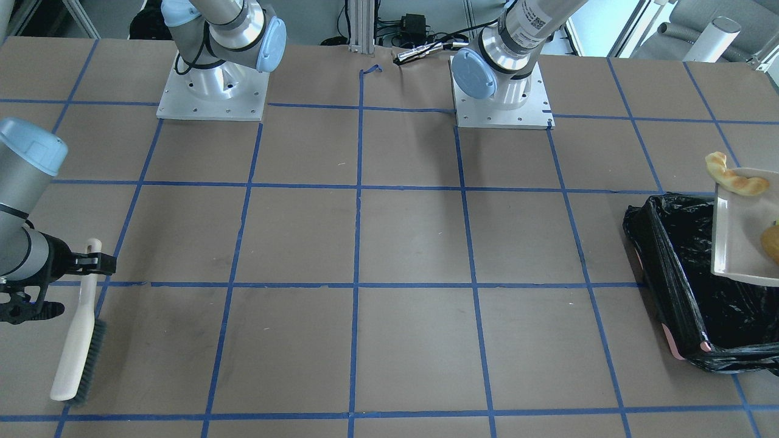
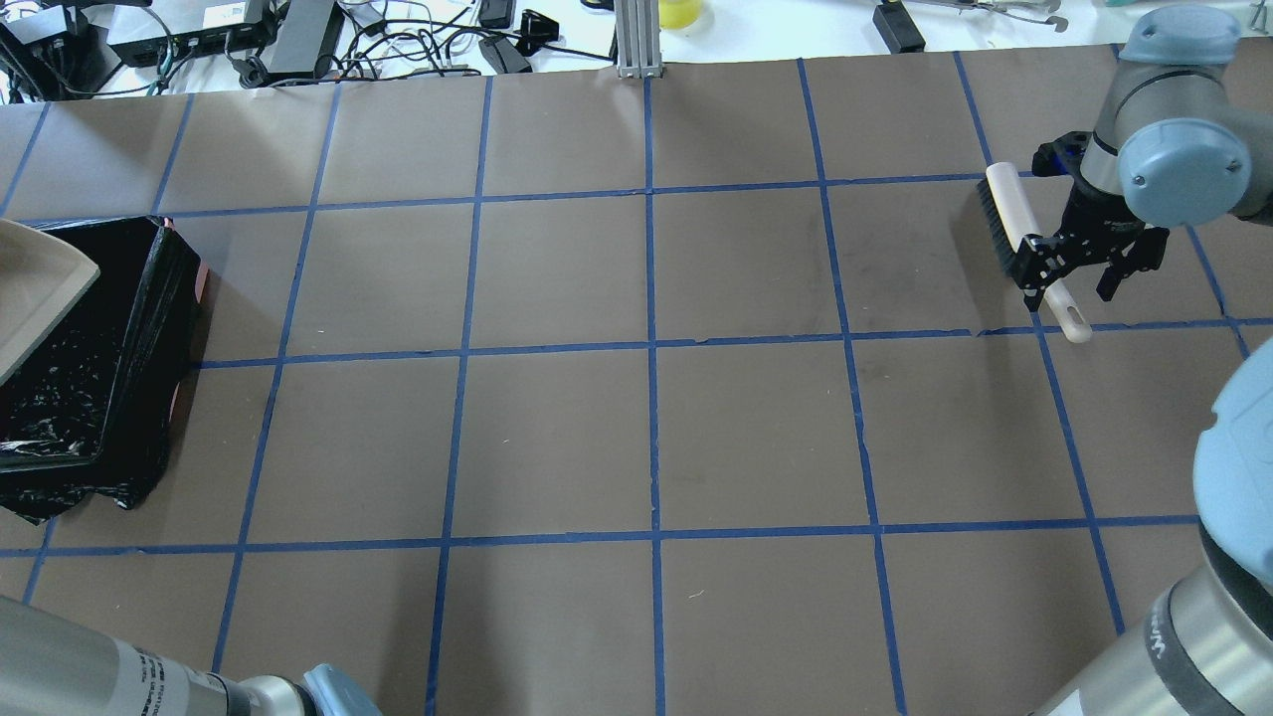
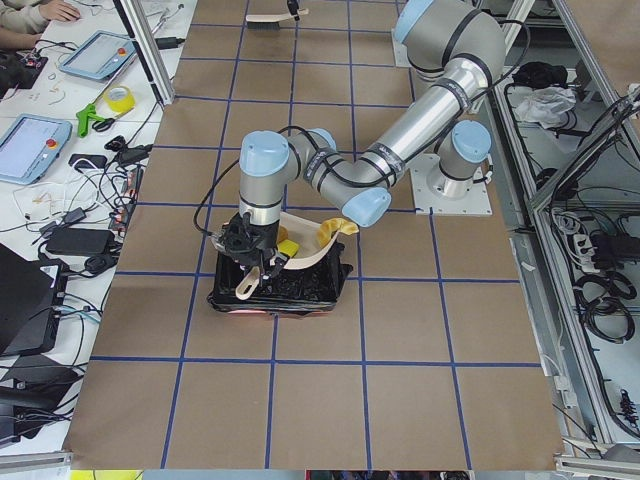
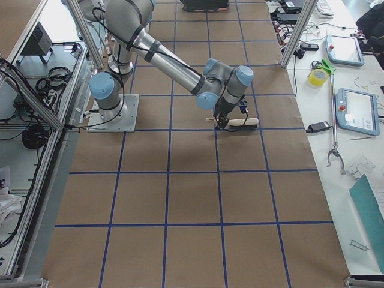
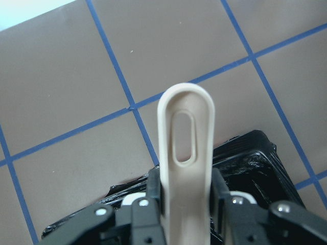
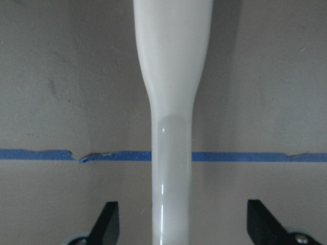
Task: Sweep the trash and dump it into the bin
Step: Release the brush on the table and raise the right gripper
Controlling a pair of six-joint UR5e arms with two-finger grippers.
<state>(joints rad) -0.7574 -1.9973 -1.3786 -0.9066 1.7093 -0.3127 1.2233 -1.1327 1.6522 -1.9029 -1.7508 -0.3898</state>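
Left gripper (image 5: 185, 190) is clenched on the beige dustpan (image 1: 737, 243) handle and holds the pan tilted over the bin (image 1: 675, 261). The bin sits at the worktop's left edge, about midway along it, black bag crinkled over the rim, pink showing at a corner. The croissant piece (image 1: 733, 177) lies on the dustpan's upper rim and the golden-brown lump (image 1: 772, 242) is inside the pan; both are above the bin. The yellow sponge is in the dustpan too.

Right gripper (image 2: 1074, 283) is released, jaws spread wide on either side of the brush (image 2: 1014, 221) handle, not touching it in the wrist view. The brush lies flat near the worktop's right edge, toward the operators' side, bristles facing the worktop's middle.
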